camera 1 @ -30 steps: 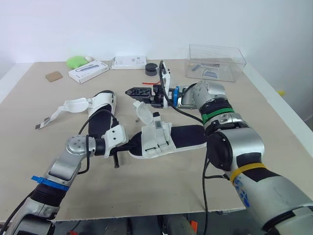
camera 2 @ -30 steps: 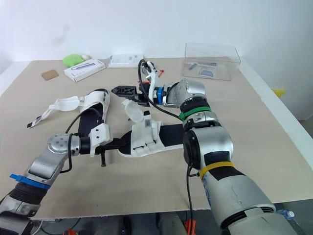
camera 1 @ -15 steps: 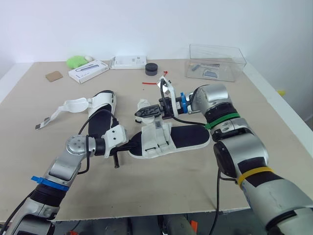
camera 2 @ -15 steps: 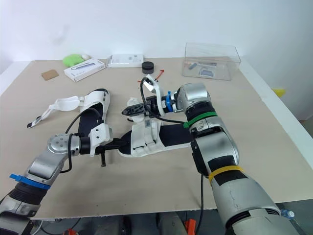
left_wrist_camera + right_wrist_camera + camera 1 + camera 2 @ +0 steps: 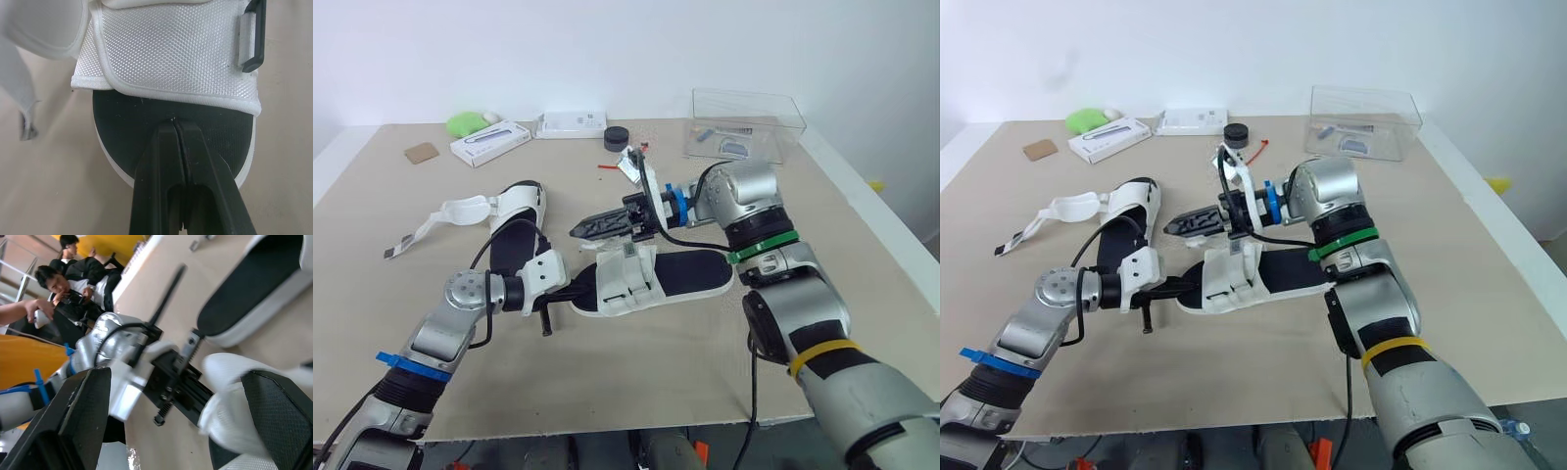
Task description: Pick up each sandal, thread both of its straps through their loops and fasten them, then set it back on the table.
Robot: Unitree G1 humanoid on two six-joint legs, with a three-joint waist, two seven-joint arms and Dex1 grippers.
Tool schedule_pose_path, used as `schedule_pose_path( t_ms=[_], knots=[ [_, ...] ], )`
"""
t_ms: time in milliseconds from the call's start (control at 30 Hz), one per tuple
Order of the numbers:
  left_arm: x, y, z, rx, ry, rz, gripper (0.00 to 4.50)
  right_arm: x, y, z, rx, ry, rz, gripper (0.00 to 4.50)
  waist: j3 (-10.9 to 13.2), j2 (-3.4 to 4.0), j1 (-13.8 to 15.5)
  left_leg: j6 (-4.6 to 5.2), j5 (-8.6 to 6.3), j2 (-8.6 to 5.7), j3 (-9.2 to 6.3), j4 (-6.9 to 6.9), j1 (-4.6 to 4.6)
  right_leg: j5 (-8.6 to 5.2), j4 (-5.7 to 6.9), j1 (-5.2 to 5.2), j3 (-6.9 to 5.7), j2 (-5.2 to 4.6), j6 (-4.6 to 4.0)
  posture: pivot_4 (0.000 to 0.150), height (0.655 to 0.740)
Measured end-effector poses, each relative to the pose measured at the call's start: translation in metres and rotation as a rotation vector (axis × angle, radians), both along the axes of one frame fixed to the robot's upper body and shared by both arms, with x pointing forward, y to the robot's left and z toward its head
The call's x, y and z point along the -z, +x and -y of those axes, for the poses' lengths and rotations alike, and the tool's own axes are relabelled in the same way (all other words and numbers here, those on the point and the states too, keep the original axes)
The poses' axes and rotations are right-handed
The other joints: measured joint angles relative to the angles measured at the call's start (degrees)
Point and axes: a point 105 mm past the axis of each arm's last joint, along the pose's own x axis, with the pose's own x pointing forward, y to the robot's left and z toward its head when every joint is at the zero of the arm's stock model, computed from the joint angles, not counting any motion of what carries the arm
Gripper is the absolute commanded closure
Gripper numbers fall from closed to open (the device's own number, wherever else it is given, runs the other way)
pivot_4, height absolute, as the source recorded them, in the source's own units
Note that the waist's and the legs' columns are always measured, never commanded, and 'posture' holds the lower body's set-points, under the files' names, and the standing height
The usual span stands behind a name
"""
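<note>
Beige table stands against a white wall. One sandal lies near the table's middle, its toe pointing left, with a black footbed and white straps folded across the front part.

Left gripper: the fingers are pressed together. The tips rest on the black footbed at the toe, just in front of the strap edge.

Right gripper: it hovers above the strapped part of the sandal and points left. The fingers are spread wide and hold nothing, and a white strap end sits just beside one of them.

A second sandal lies to the left and farther back, its straps loose and spread out to the left.

Along the far edge are a clear plastic box, a black puck, two white boxes and a green object.
</note>
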Motion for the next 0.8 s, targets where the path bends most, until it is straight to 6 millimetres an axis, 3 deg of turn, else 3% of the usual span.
schedule_pose_path(
  t_ms=[233, 333, 467, 567, 800],
  knots=[
    [0.000, 0.000, 0.000, -0.004, -0.001, 0.001, 4.50, -0.002, -0.006, -0.002, -0.015, 0.004, -0.009, 0.02, 0.0, 0.00, 0.0, 0.00, 0.00, 0.00, -0.01, 0.00, 0.00, 0.00, 0.00, 0.00, -0.04, -0.02, 0.00, 0.150, 0.7261],
    [0.000, 0.000, 0.000, -0.005, -0.001, 0.001, 4.50, 0.001, -0.005, 0.000, -0.003, -0.009, 0.004, 1.22, 0.0, 0.00, 0.0, 0.00, 0.00, 0.00, -0.01, 0.01, 0.00, 0.00, 0.00, 0.00, -0.04, -0.02, 0.00, 0.150, 0.7261],
    [0.000, 0.000, 0.000, -0.005, -0.003, 0.001, 4.50, 0.011, -0.005, 0.005, -0.002, -0.063, 0.054, 3.28, 0.0, 0.00, 0.0, 0.00, 0.00, -0.01, 0.00, 0.01, 0.00, 0.00, 0.00, 0.00, -0.04, 0.00, 0.01, 0.150, 0.7261],
    [0.000, 0.000, 0.000, -0.006, -0.004, 0.001, 4.50, 0.014, -0.005, 0.006, -0.007, -0.082, 0.073, 4.39, 0.0, 0.00, 0.0, 0.00, 0.00, -0.01, 0.00, 0.01, 0.00, 0.00, 0.00, 0.00, -0.04, 0.02, 0.01, 0.150, 0.7261],
    [0.000, 0.001, 0.001, -0.006, -0.006, 0.001, 4.50, 0.009, -0.002, 0.011, 0.002, -0.080, 0.113, 4.39, 0.0, 0.00, 0.0, 0.00, 0.00, -0.03, 0.00, 0.02, 0.00, 0.00, 0.00, 0.01, -0.05, 0.03, 0.02, 0.150, 0.7261]
  ],
)
